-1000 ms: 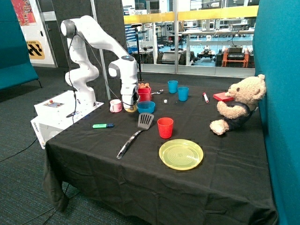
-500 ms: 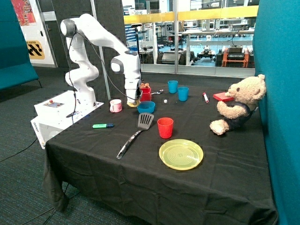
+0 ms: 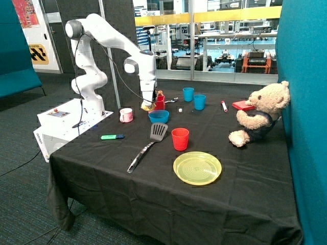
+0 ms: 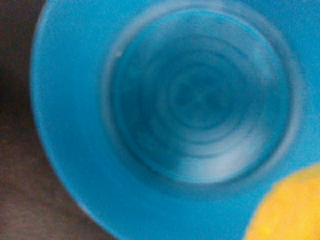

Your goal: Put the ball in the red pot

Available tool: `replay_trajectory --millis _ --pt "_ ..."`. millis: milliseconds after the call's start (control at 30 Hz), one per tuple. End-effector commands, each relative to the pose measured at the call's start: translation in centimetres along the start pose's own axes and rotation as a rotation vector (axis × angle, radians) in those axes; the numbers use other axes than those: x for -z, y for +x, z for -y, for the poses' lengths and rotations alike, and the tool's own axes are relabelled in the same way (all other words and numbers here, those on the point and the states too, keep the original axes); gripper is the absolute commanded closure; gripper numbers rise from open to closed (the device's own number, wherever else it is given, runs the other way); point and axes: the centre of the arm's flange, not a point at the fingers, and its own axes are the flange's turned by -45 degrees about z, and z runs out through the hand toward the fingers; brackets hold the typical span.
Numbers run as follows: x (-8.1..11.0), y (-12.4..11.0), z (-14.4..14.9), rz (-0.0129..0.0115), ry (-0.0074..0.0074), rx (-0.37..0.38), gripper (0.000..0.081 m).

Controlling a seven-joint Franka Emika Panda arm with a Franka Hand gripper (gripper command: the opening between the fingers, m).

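The gripper (image 3: 148,105) grasps the ball (image 3: 147,107) aloft, just left of the red pot (image 3: 158,102), above the blue bowl's (image 3: 159,116) far-left rim.

Gripper (image 3: 148,104): holds the ball (image 3: 147,107) above the table (image 3: 102,168)
Position: beside the red pot (image 3: 159,103), over the blue bowl (image 3: 159,116)

A black cloth covers the table (image 3: 153,189), which stands on dark grey carpet (image 3: 30,204). A teal partition (image 3: 306,127) fills the frame's right edge, and a teal seat (image 3: 15,71) sits at upper left. Behind, glass windows (image 3: 230,41) under a yellow beam (image 3: 214,15) show a bright workshop.
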Motion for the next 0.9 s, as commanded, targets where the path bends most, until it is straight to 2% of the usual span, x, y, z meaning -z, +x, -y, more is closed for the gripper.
replay_trajectory --millis 0,200,333,533,867 --pt "0.9 0.5 2.4 -0.0051 0.0009 0.018 0.0808" --pt "1.2 0.5 2.0 -0.0051 0.0010 -0.050 0.0808" --pt "1.6 0.5 2.2 -0.0051 0.0011 -0.059 0.0808" --pt "1.8 0.7 3.7 -0.0051 0.0010 -0.035 0.0808" --pt "2.0 1.4 8.4 -0.0052 0.0008 0.051 0.0808"
